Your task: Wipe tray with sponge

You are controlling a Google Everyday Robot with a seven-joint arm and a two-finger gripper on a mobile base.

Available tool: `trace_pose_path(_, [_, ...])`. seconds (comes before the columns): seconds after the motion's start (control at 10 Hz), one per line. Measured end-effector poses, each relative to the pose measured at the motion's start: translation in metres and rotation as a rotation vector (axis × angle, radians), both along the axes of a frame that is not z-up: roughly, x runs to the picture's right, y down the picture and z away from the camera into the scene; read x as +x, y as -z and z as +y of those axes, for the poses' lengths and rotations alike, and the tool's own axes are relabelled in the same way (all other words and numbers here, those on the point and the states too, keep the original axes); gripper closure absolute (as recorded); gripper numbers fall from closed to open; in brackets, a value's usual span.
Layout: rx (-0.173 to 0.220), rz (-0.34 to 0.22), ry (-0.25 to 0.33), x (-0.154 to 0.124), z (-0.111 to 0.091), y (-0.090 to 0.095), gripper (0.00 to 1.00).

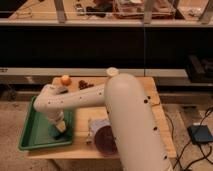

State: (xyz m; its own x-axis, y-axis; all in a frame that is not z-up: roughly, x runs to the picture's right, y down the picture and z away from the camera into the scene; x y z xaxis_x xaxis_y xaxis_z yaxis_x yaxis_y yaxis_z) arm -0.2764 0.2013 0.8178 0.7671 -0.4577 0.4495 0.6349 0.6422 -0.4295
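1 raised camera looks down at claw (59, 128) over tray (35, 125).

My arm (125, 115) was cream-white: smooth, rounded shells w/ small dark dots scattered along them. Upper seg. was very fat, forearm much slimmer, both tube-like. A flat round object (112, 72), same pale colour, stood behind the joint. My gripper (60, 128) sat low over the tray's (34, 131) right end.

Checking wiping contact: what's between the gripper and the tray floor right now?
The sponge, as the camera view shows: it sits under the gripper, low on the tray floor.
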Motion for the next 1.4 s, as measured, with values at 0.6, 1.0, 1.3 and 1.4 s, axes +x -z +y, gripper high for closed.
trace_pose_path(0.6, [0.025, -0.108, 0.103, -0.088, 0.004, 0.005, 1.0])
trace_pose_path(1.0, [0.064, -0.123, 0.114, -0.101, -0.056, -0.036, 1.0])
trace_pose_path(1.3, [0.069, -0.083, 0.077, -0.078, -0.087, -0.058, 1.0])
trace_pose_path(1.4, [0.065, -0.061, 0.061, -0.059, -0.088, -0.061, 1.0])
